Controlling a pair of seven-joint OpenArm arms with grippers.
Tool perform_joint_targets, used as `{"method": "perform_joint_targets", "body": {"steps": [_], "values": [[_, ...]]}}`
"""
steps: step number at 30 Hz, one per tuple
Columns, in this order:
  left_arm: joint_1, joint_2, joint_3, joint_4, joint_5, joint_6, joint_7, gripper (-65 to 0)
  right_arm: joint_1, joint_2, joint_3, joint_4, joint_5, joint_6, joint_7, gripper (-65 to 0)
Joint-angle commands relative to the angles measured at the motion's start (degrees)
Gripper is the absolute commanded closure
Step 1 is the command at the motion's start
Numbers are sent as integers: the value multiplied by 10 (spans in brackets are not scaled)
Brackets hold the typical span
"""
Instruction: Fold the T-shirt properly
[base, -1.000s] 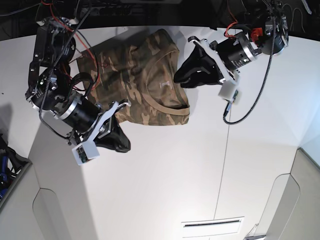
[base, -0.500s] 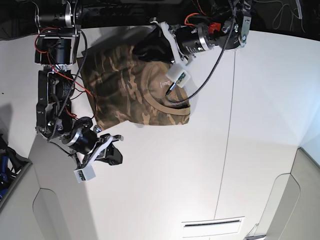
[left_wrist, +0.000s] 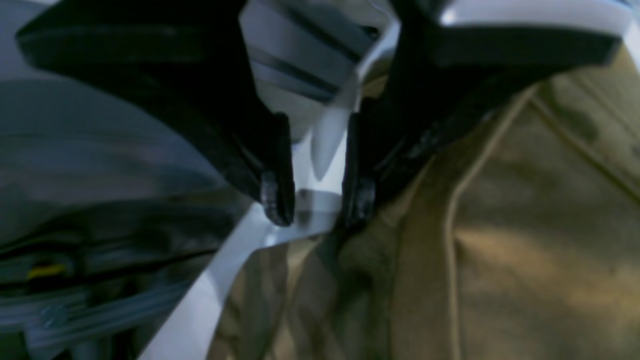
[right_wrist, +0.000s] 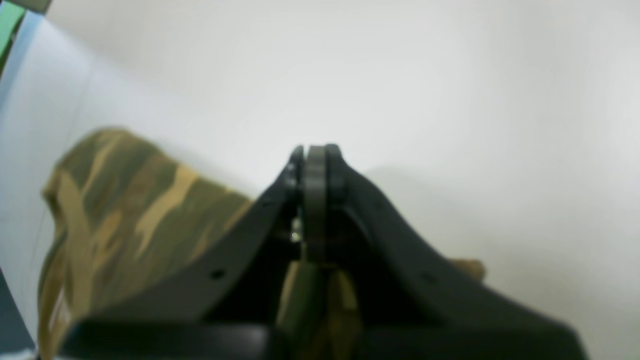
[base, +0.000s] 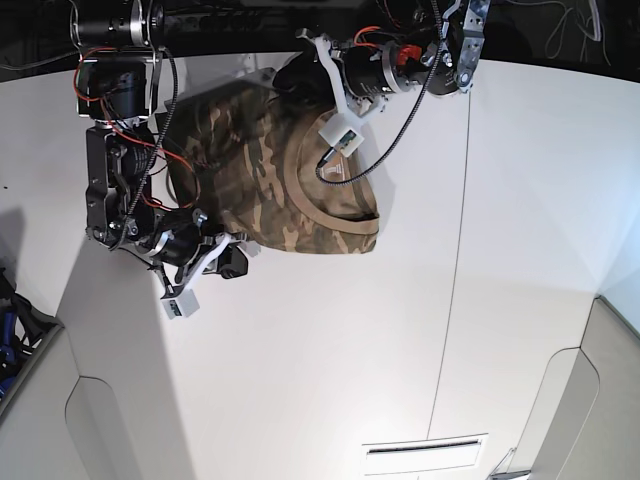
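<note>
The T-shirt (base: 270, 185) lies partly folded on the white bench (base: 400, 340), near its far edge. It looks soft, light and limp, so I would take it by a hem or sleeve edge, where the layers pinch together. The left hand (left_wrist: 317, 200) is over its far edge, fingers a little spread with bench showing between them. The right hand (right_wrist: 315, 165) is pressed together, empty, just beside the near corner. The base and left wrist views show the tan collar (base: 310, 205).

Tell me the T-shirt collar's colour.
Plain tan, against the camouflage T-shirt; the collar shows best in the base view.
</note>
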Motion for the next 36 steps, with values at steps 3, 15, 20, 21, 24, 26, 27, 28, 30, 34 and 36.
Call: {"method": "perform_joint_targets", "body": {"steps": [3, 15, 20, 21, 24, 26, 27, 28, 30, 34, 36], "values": [[-31, 0, -15, 8, -1, -6, -10, -178, 14, 24, 1, 9, 40, 5, -13, 0], [-108, 0, -131, 8, 8, -3, -19, -178, -27, 86, 4, 20, 199, 9, -132, 0], [-130, -14, -134, 7, 56, 35, -51, -178, -105, 82, 5, 69, 254, 15, -141, 0], [-131, -19, -134, 6, 60, 35, -53, -178, -122, 78, 5, 84, 262, 15, -144, 0], [-135, -40, -134, 1, 64, 35, -62, -178, -171, 57, 5, 137, 273, 15, -150, 0], [-139, -54, -134, -4, 65, 35, -73, -178, -198, 42, 5, 170, 273, 15, -150, 0], [-143, -59, -134, -5, 66, 35, -76, -178, -208, 37, 5, 185, 272, 15, -149, 0], [-147, -64, -134, -5, 68, 35, -77, -178, -215, 32, 6, 199, 267, 15, -149, 0], [-156, -73, -134, -5, 68, 40, -75, -178, -223, 31, 6, 224, 264, 15, -149, 0], [-157, -100, -151, 12, 30, 43, -54, -178, -231, 31, 35, 287, 244, 15, -166, 0], [-135, -110, -177, 39, 2, 43, -33, -178, -238, 34, 61, 325, 247, 15, -200, 0]]}}
